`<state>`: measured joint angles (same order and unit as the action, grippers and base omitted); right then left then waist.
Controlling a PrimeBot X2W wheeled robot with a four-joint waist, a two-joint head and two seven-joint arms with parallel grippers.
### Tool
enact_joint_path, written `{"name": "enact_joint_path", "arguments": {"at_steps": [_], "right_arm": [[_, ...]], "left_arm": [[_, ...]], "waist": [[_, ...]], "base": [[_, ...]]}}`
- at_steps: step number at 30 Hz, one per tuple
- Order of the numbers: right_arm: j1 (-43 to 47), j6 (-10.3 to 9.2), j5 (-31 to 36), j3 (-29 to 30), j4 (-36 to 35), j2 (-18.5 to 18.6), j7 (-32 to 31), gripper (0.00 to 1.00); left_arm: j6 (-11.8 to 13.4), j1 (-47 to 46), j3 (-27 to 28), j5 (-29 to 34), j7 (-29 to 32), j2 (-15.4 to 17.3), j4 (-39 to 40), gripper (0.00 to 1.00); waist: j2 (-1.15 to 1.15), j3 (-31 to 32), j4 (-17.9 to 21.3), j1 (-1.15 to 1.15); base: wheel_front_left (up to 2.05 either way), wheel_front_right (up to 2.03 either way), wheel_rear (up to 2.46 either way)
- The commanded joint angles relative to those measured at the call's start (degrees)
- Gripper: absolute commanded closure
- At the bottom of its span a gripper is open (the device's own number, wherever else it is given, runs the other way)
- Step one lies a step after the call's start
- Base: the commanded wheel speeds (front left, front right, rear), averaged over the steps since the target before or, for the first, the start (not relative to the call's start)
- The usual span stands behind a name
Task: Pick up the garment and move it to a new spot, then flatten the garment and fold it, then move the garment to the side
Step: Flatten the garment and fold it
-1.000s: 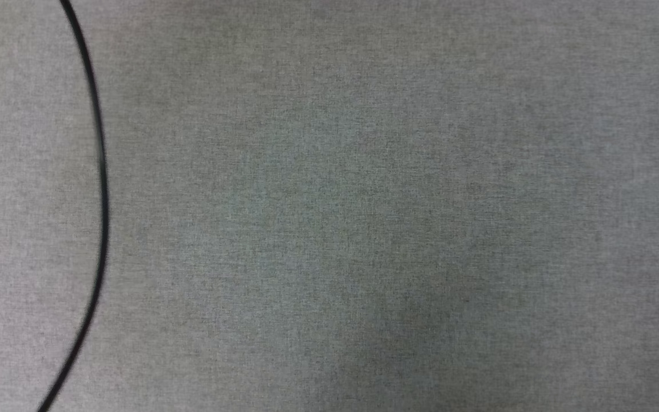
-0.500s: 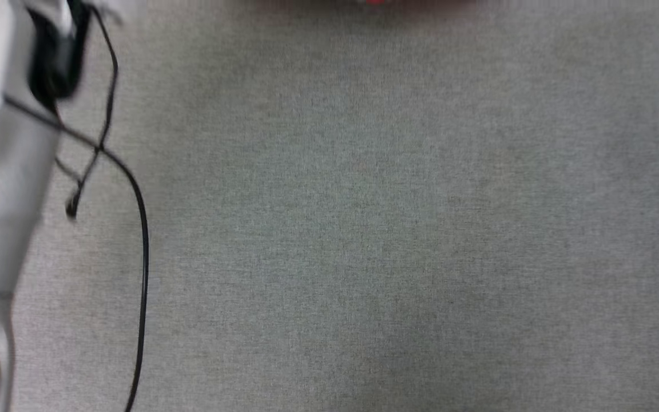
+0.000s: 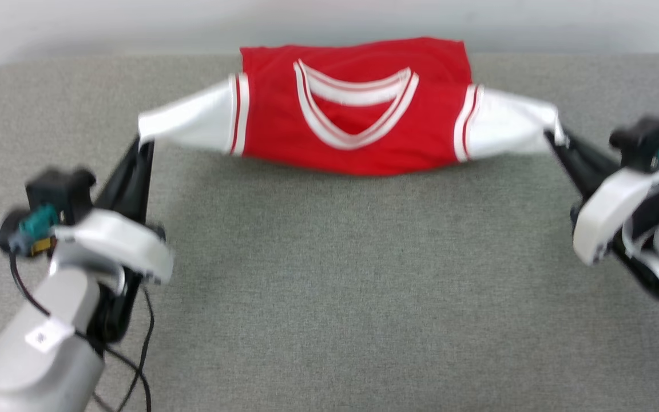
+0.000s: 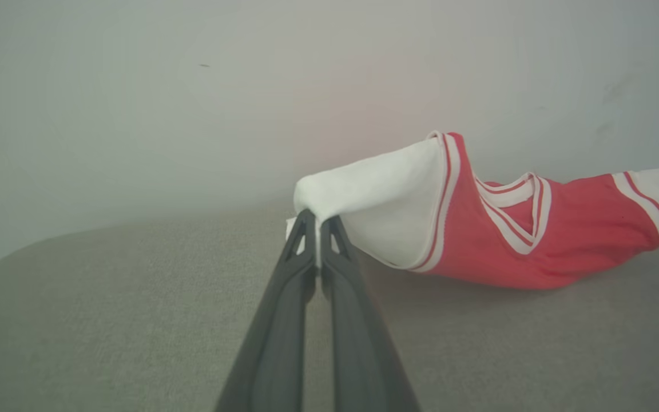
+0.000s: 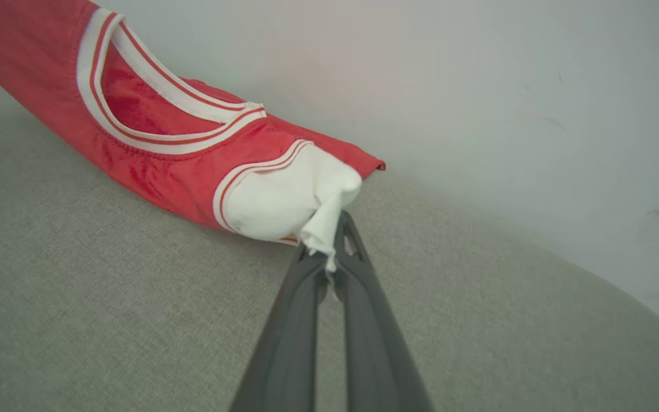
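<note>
The garment [image 3: 358, 109], red with white short sleeves and a striped V collar, hangs stretched between my two grippers near the far edge of the grey surface. My left gripper [image 3: 142, 142] is shut on the tip of the white sleeve at the left. At the right, my right gripper [image 3: 552, 136] is shut on the other sleeve tip. In the left wrist view the sleeve [image 4: 375, 194] bunches just over the closed fingertips of my left gripper [image 4: 317, 220]. The right wrist view shows white cloth [image 5: 318, 229] pinched in my right gripper [image 5: 334, 240]. The red body sags towards the surface; its chest print is hidden.
A grey fabric-covered surface [image 3: 352, 286] with rounded far corners spreads under the garment. A pale wall [image 3: 329, 23] rises just behind its far edge. A black cable [image 3: 141, 355] trails from my left arm at the lower left.
The head camera has tilted up: earlier it showed bare grey fabric and a cable, then the left forearm and a red strip at the top; now the garment and both grippers are in view.
</note>
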<state>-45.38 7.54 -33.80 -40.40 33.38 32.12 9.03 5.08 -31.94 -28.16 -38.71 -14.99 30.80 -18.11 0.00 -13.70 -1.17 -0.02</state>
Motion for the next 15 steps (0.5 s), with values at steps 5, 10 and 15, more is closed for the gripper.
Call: {"name": "enact_joint_path", "arguments": {"at_steps": [5, 10, 15], "right_arm": [[10.3, -0.1, -0.4, 0.9, -1.6, 0.8, -0.5, 1.0], [19.9, -0.1, -0.4, 3.0, -2.0, 0.9, -1.3, 1.0], [28.6, -0.1, 0.0, 6.2, -2.1, 0.3, -1.2, 1.0]], "left_arm": [[2.3, 10.9, 0.5, -2.0, -0.3, 1.0, 1.3, 1.0], [4.5, 19.5, 0.2, -2.9, -0.3, 0.4, 1.6, 1.0], [5.7, 26.1, 1.5, -4.2, -0.3, -0.6, 1.0, 1.0]], "waist": [[0.0, 4.7, 0.9, 0.02], [0.0, 7.8, 0.9, 0.02], [0.0, 10.4, 0.6, 0.02]], "base": [[0.0, 0.0, 0.0], [0.0, 0.0, 0.0], [0.0, 0.0, 0.0]]}}
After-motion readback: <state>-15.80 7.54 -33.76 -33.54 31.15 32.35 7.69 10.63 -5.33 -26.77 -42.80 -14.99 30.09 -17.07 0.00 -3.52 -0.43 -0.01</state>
